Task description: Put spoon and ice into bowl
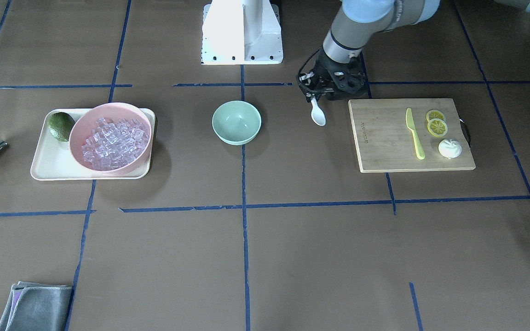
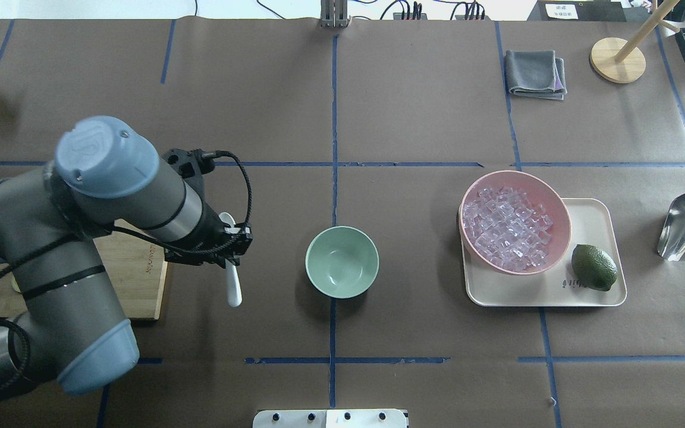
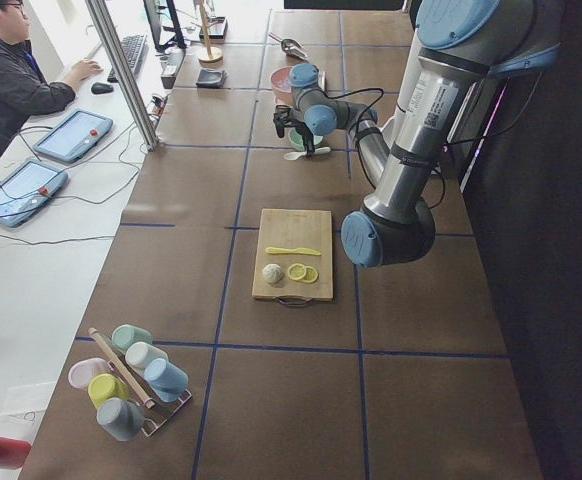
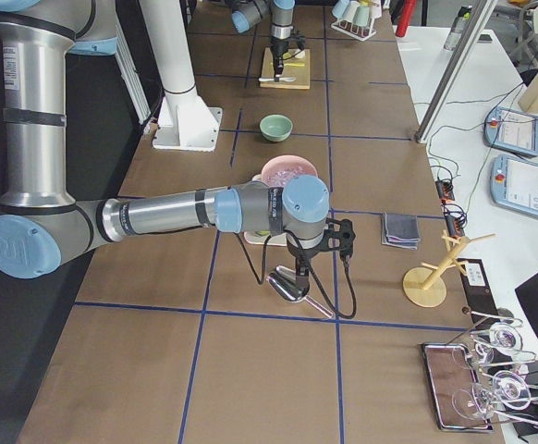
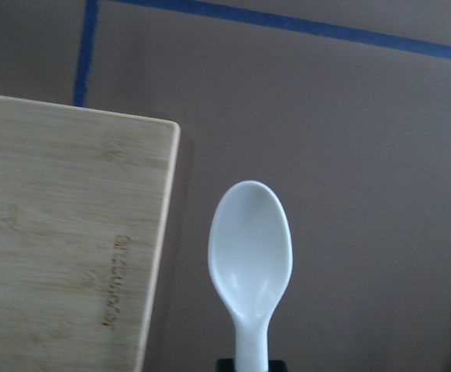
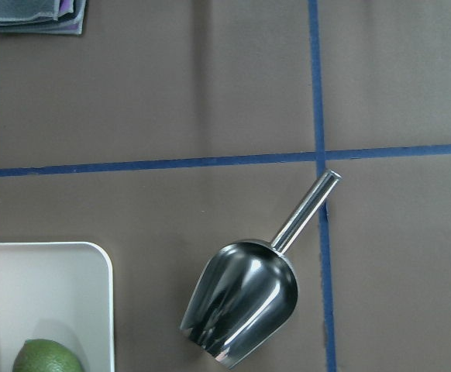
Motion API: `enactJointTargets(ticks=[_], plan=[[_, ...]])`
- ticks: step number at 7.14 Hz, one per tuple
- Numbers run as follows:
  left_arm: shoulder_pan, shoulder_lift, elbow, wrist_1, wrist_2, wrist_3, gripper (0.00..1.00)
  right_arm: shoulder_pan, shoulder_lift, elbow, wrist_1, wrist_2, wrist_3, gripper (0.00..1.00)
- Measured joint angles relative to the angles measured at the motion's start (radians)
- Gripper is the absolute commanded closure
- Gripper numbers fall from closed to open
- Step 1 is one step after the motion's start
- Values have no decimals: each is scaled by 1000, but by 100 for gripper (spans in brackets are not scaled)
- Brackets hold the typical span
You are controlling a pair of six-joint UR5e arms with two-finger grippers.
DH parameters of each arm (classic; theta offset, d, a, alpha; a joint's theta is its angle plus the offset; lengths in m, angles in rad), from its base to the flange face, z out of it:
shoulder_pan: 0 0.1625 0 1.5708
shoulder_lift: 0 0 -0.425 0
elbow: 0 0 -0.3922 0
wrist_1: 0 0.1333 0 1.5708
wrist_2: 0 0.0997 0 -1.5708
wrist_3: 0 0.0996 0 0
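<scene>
My left gripper (image 1: 313, 95) is shut on the handle of the small white spoon (image 1: 318, 115) and holds it bowl-end out, between the cutting board and the mint-green bowl (image 1: 236, 122). The spoon also shows in the left wrist view (image 5: 250, 256) and the overhead view (image 2: 233, 285). The green bowl (image 2: 342, 261) is empty. Many clear ice cubes (image 1: 111, 142) fill the pink bowl (image 2: 556, 205). My right gripper (image 4: 297, 252) hangs over a steel scoop (image 6: 245, 298). I cannot tell whether it is open or shut.
A wooden cutting board (image 1: 384, 138) carries a yellow-green knife (image 1: 414, 135), lemon slices (image 1: 436, 124) and a white bun (image 1: 450, 148). A cream tray (image 1: 48, 165) holds the pink bowl and a green lime (image 1: 61, 125). A folded grey cloth (image 1: 35, 305) lies at the table's far side.
</scene>
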Motion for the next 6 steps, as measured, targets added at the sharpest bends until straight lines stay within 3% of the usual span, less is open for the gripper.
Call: enactJointTargets(ticks=[2,6], plan=[[66,-101,38,43,44,-71,100,-61,1,80,0,-1,123,0],[95,-313,269,67,67,-74,100,-185,31,207,-1,5,350,0]])
